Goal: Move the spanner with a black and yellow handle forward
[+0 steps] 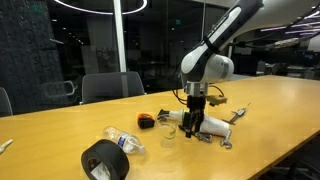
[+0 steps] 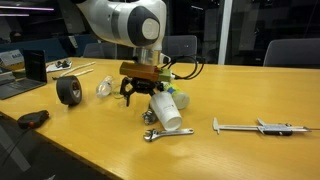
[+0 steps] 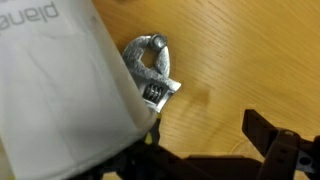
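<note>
The gripper [image 2: 140, 97] hangs low over the wooden table [image 2: 250, 95], with its two dark fingers [image 3: 268, 148] spread wide and nothing held between them. In the wrist view the spanner [image 3: 152, 72] lies flat on the table just ahead of the fingers, right beside a white cup [image 3: 60, 90] that hides its handle. The arm [image 1: 225, 40] bends over from above and points the gripper straight down, while the spanner's silver head points away from the gripper and its long body runs back toward the fingers, under the cup's rim.
</note>
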Available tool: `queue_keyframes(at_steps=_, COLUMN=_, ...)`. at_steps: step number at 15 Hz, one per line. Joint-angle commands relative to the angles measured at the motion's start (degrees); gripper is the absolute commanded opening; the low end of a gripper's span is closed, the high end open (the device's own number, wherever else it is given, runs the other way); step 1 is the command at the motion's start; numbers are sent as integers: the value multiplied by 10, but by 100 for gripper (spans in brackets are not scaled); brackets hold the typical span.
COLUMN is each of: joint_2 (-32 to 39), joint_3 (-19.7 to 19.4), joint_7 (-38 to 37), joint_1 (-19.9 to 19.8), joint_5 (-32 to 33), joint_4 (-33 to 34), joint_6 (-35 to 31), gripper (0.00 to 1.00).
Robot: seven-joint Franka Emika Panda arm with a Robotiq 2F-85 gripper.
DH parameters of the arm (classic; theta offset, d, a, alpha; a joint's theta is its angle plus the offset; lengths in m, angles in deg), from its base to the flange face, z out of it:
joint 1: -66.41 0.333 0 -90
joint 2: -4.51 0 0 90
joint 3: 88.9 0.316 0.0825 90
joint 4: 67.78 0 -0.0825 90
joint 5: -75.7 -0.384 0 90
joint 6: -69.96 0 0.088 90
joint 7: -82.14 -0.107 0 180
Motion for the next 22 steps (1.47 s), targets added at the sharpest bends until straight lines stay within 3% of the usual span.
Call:
queue_keyframes(at_steps=1, joint_2=15, joint_3=1, joint_7=-47, joint_1=-2, joint_5=25, joint_4=-4, joint_6=-28, gripper=100)
queue_keyframes(at_steps=12, joint_2=28, joint_3=0, joint_7=-98, joint_1=-5, joint_5=80, joint_4=1, joint_6=-28, gripper=100)
queue_keyframes(at_steps=13, joint_2=27, joint_3=0, joint_7=-95, joint_1=-5, joint_5=76, joint_4=-1, joint_6=-33, gripper=75)
queue_keyframes(at_steps=15, joint_2=27, joint_3=0, joint_7=-97, joint_1=-6, joint_5=78, joint_4=-1, joint_6=-36, gripper=68)
queue_keyframes(at_steps=22, joint_2=25, joint_3=0, joint_7=-103, joint_1=-14, joint_5=92, joint_4=2, joint_6=-35, gripper=16)
